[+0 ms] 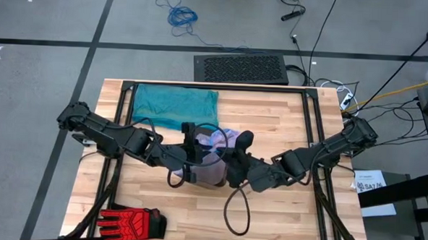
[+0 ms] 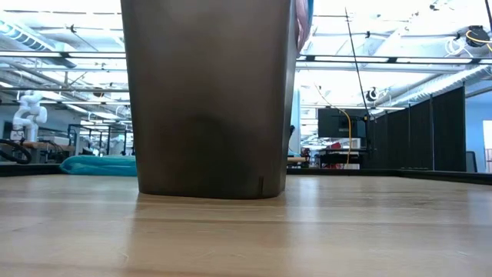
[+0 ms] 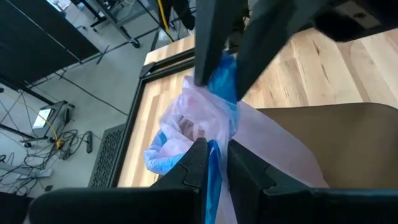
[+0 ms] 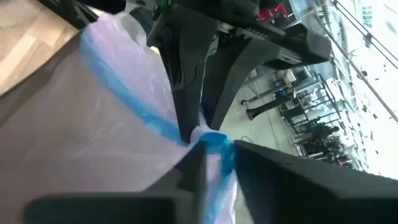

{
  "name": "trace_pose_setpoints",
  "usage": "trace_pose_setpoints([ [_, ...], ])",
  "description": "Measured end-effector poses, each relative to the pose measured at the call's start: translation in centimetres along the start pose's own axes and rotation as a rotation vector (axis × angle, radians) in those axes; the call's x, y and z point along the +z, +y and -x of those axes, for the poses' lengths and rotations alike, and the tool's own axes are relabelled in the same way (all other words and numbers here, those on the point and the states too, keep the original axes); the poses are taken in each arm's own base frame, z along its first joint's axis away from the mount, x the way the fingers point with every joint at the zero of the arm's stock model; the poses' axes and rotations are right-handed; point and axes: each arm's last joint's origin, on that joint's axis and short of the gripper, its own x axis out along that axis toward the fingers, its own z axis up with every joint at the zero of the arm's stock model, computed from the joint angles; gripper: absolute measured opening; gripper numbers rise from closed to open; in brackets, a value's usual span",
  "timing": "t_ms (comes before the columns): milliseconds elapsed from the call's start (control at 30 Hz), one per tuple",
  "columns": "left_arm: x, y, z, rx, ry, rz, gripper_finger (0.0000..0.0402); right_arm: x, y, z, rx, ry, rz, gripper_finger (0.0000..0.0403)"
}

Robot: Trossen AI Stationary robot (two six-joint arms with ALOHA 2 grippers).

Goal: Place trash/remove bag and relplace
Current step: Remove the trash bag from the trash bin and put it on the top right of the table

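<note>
Lilac-pink bag [image 3: 205,124]: thin translucent plastic liner with a blue tie band, gathered into a bunch over the bin at the centre of the high view; in that view it showed as a pale patch [image 1: 220,140] between the two grippers.
Blue tie [image 4: 143,112]: ran diagonally across the pink film and bunched where the fingers of both arms met.
Left gripper [image 3: 211,155]: at centre frame in the high view [image 1: 191,144]; fingers nearly closed, pinching the blue-and-pink edge of the bag between them.
Right gripper [image 4: 214,152]: just right of centre in the high view [image 1: 240,154]; fingers narrowly parted, clamped on the blue tie and the pink film.
Opposing fingers: in each wrist view the other arm's dark fingers gripped the same gathered bunch from the far side.
Bin [image 2: 207,92]: dark grey-brown, upright on the table, filling the upper centre of the low view; a strip of pink and blue film [image 2: 303,19] showed at its upper right rim.
Teal-green bag [image 1: 175,104]: lay flat on the table, upper left of centre, apart from the grippers.
Red-and-black glove [image 1: 131,222]: lay at the lower left of the table.
Table [image 1: 282,217]: light wood planks.
Trash: none visible in any view.
</note>
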Motion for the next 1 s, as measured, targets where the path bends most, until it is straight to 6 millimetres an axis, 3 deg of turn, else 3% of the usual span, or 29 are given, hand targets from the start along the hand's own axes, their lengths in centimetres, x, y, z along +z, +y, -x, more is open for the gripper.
trace_pose_setpoints([
  [67,0.0,0.0,0.0,0.0,0.0,0.0,0.0053,0.1,0.0,0.0,-0.003,-0.004,0.018,0.0022],
  [133,0.0,0.0,0.0,0.0,-0.001,0.0,0.0053,0.3,0.0,0.1,-0.008,-0.018,0.026,0.0009],
  [500,0.5,0.2,0.5,-0.002,-0.017,-0.038,0.0053,1.8,0.4,2.0,-0.061,-0.092,0.038,0.0001],
  [767,1.7,-0.7,2.0,-0.068,-0.087,-0.119,0.0053,1.9,0.5,2.2,-0.059,-0.098,0.013,0.0],
  [1000,1.9,-1.0,2.2,-0.127,-0.113,-0.122,0.0053,2.4,0.1,2.3,-0.058,-0.149,-0.02,0.0],
])
